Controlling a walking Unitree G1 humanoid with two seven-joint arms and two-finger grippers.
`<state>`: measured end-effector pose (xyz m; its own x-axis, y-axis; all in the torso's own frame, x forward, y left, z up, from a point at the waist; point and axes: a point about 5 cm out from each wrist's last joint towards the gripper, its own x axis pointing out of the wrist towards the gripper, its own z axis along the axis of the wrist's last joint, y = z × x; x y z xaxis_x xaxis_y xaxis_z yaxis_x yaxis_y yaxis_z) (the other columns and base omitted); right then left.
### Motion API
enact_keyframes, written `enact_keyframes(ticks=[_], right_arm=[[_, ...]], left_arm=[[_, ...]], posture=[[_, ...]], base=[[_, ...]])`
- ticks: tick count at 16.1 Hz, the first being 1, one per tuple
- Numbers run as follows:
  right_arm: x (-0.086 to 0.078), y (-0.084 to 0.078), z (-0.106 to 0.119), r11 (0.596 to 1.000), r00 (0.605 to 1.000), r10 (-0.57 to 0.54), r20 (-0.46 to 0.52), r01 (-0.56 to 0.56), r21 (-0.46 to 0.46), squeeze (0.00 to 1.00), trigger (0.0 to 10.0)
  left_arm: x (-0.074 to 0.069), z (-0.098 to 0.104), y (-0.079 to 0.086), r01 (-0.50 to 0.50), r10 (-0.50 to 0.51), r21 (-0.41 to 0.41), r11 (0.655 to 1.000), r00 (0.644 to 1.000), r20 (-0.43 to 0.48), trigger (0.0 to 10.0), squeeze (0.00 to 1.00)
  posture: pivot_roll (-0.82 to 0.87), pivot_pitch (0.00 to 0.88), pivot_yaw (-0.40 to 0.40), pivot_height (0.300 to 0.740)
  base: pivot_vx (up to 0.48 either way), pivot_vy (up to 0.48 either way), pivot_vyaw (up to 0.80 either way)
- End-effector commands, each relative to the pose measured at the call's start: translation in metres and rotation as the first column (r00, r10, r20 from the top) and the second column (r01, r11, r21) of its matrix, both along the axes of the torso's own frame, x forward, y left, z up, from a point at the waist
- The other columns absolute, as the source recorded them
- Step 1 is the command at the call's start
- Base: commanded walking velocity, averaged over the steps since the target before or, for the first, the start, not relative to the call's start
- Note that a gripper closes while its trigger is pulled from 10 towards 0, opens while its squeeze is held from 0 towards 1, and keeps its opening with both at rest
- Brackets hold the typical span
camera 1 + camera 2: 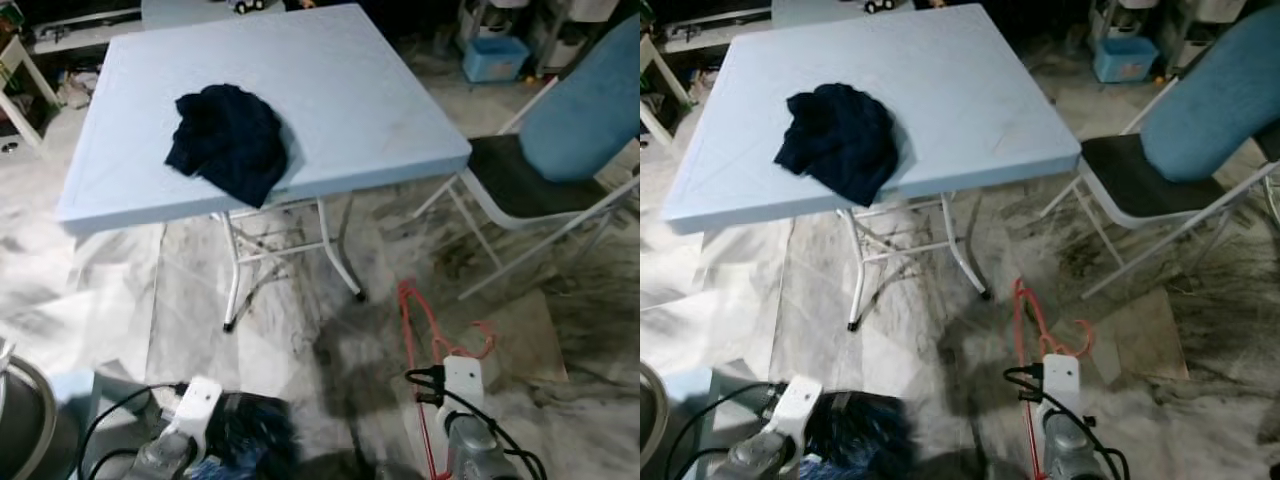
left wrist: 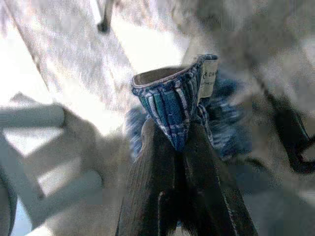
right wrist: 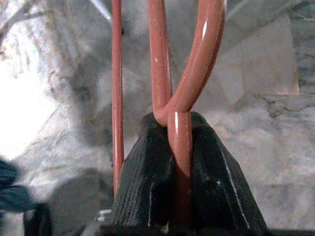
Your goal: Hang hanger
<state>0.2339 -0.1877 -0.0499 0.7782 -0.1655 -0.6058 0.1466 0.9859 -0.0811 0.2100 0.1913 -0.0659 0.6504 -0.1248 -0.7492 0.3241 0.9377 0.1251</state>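
Note:
A red wire hanger (image 1: 420, 330) is held low at the right, over the marble floor, its hook curling to the right. My right gripper (image 3: 179, 142) is shut on the hanger's neck, where the wires join (image 3: 174, 110). Low at the left, my left gripper (image 2: 179, 140) is shut on a blue plaid garment (image 2: 172, 101), pinching its collar edge with a label beside it. That garment hangs as a dark blue bundle (image 1: 250, 430) at the bottom left. A second dark navy garment (image 1: 230, 140) lies crumpled on the light blue folding table (image 1: 380, 110).
The table stands on thin white legs (image 1: 232, 280) ahead of me. A folding chair with a blue back and black seat (image 1: 520, 175) stands at the right. A blue bin (image 1: 495, 58) and clutter sit beyond. A round metal rim (image 1: 25, 420) is at the bottom left.

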Motion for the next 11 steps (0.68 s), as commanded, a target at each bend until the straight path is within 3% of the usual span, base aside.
enact_keyframes(ticks=[1,7,10,11], right_arm=[[-0.007,0.001,-0.006,1.0,0.999,-0.015,-0.034,0.015,0.02,0.0,10.0],[-0.007,0.002,-0.006,1.0,0.999,-0.014,-0.043,0.014,0.021,0.0,10.0],[-0.006,0.0,-0.006,1.0,0.999,-0.018,-0.044,0.018,0.018,0.0,10.0],[-0.005,-0.003,-0.003,0.999,0.999,-0.038,-0.025,0.038,0.019,0.0,10.0]], left_arm=[[-0.002,-0.002,-0.012,0.032,-0.032,-0.008,0.999,0.999,0.004,10.0,0.0],[-0.002,-0.006,-0.047,-0.024,0.024,-0.012,1.0,1.0,0.012,10.0,0.0],[0.004,-0.002,-0.041,-0.084,0.085,-0.055,0.995,0.996,0.022,10.0,0.0],[0.018,0.007,-0.034,-0.113,0.119,-0.1,0.989,0.992,0.053,10.0,0.0]], posture=[[-0.08,0.147,0.039,0.74],[-0.07,0.127,0.037,0.74],[-0.07,0.112,0.036,0.74],[-0.07,0.103,0.034,0.74]], base=[[0.311,0.0,0.0],[0.051,0.0,0.0],[0.0,0.0,0.0],[0.0,0.0,0.0]])
